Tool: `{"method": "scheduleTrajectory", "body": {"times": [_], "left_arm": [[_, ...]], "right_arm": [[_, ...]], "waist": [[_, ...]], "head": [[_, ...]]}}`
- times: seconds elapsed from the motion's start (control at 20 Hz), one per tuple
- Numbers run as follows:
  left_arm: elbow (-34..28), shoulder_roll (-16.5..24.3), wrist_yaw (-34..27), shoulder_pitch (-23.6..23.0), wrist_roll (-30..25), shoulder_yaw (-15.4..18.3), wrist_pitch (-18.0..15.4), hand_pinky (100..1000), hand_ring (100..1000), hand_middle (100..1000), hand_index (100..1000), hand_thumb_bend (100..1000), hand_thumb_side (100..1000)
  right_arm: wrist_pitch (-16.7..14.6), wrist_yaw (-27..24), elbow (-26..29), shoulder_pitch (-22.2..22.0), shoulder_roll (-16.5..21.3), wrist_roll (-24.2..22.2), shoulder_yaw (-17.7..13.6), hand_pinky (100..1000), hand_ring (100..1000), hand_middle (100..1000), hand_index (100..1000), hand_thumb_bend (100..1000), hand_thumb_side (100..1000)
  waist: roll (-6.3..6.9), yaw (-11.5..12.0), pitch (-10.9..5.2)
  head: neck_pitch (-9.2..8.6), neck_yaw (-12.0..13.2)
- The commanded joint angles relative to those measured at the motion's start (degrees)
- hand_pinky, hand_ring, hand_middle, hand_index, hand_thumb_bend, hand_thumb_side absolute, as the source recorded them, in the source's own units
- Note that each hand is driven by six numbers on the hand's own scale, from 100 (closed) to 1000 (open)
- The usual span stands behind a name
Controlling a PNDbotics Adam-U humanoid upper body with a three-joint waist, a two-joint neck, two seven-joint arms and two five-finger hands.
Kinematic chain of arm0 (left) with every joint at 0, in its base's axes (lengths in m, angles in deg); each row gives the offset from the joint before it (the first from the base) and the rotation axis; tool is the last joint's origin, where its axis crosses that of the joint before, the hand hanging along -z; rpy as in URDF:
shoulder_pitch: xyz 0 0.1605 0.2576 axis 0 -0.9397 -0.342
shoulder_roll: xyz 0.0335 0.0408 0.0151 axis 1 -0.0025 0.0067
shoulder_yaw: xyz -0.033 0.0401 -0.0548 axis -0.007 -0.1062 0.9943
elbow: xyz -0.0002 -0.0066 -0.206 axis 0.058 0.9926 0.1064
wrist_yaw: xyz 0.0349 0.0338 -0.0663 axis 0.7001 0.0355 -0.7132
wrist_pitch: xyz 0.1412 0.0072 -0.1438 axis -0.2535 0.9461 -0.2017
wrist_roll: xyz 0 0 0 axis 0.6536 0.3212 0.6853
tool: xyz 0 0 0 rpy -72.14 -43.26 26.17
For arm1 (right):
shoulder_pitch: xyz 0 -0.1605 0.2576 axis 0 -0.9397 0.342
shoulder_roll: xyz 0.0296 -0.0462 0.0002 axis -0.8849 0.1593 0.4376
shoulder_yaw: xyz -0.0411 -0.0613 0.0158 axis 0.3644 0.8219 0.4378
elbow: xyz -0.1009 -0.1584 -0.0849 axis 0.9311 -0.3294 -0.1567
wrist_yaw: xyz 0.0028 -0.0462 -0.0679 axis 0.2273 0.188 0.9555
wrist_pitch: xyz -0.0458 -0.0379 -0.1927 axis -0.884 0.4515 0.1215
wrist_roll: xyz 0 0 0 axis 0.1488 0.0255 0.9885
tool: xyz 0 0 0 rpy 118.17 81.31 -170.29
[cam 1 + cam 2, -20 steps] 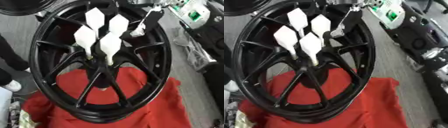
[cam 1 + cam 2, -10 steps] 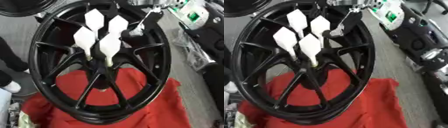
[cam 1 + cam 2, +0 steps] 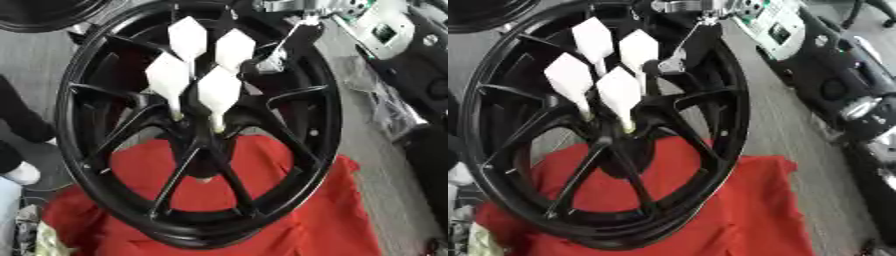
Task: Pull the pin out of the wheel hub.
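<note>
A grey workshop floor fills the background, with dark machinery and a pale green-and-white device along the upper right of the frame. A red cloth [image 3: 289, 210] lies across the lower half. On it lies a large black wheel hub [image 3: 197, 125], face up, its spokes meeting at the centre of the frame.

Four white pins [image 3: 219, 92] stick out of the hub's centre toward the camera. Each has a thin stem seated in the hub and a chunky, cube-like head; they cluster close together in the upper middle.

A slim silver-and-black arm reaches in from the top right, and its right hand [image 3: 262, 64] sits just beside the upper-right pin. Its fingers are too indistinct to tell whether they are spread or pinching. The left hand is not in view.

The pins look light and rigid, probably plastic. The chunky head offers the best hold, pinched across its faces and drawn straight out along the stem. The hub looks heavy and unlikely to shift.
</note>
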Motion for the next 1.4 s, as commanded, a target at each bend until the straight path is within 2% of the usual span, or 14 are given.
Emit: {"method": "scheduleTrajectory", "body": {"times": [0.05, 0.4, 0.65, 0.85, 1.15, 1.25, 1.3, 1.4], "left_arm": [[-0.98, 1.68, -0.19, 0.29, 0.17, 0.69, -0.03, 698, 762, 678, 700, 100, 783], [-0.92, 1.71, -0.24, 0.16, 0.15, 0.77, 0.05, 700, 763, 677, 699, 100, 783], [-0.82, 1.72, -0.2, 0.06, 0.18, 0.71, 0.21, 701, 764, 677, 699, 100, 785], [-0.71, 1.73, -0.21, -0.01, 0.09, 0.69, 0.25, 701, 764, 677, 699, 100, 785], [-0.71, 1.63, -0.13, -0.02, -0.16, 0.51, 0.35, 702, 765, 677, 700, 100, 785], [-0.79, 1.63, -0.05, -0.01, -0.11, 0.59, 0.38, 703, 765, 677, 700, 100, 783], [-0.81, 1.68, -0.04, -0.04, -0.08, 0.62, 0.4, 703, 766, 677, 700, 100, 783], [-0.83, 1.78, -0.05, -0.12, -0.03, 0.67, 0.42, 703, 766, 677, 700, 100, 783]], "right_arm": [[-17.59, 0.36, 0.44, 0.66, 1.23, -17.17, -0.53, 868, 778, 653, 803, 291, 532], [-17.07, -0.33, 0.43, 0.48, 1.34, -17.17, -0.7, 862, 759, 559, 740, 272, 506], [-15.1, -2.25, 0.51, 0.59, 1.45, -17.17, -1.11, 852, 737, 506, 688, 209, 454], [-13.53, -3.38, 0.59, 0.79, 1.56, -17.17, -1.29, 846, 715, 477, 654, 105, 403], [-12.12, -5.22, 0.43, 1.57, 1.72, -17.17, -1.34, 834, 660, 410, 578, 100, 351], [-12.04, -5.55, 0.06, 1.77, 1.69, -17.17, -1.5, 823, 620, 344, 513, 100, 320], [-11.94, -5.85, -0.18, 1.91, 1.67, -17.17, -1.62, 818, 605, 319, 488, 100, 344], [-11.66, -6.6, -0.58, 2.27, 1.71, -17.17, -1.94, 812, 587, 287, 458, 100, 321]], "waist": [[0.0, 0.11, -0.93], [-0.02, 0.15, -0.91], [-0.03, 0.12, -0.93], [-0.09, 0.18, -1.01], [-0.51, 0.52, -1.25], [-0.73, 0.78, -1.35], [-0.82, 0.92, -1.41], [-1.01, 1.15, -1.53]], "head": [[-0.59, -0.18], [-0.49, -0.25], [-0.52, -0.21], [-0.45, -0.33], [-0.48, -0.82], [-0.46, -1.13], [-0.4, -1.35], [-0.28, -1.62]]}}
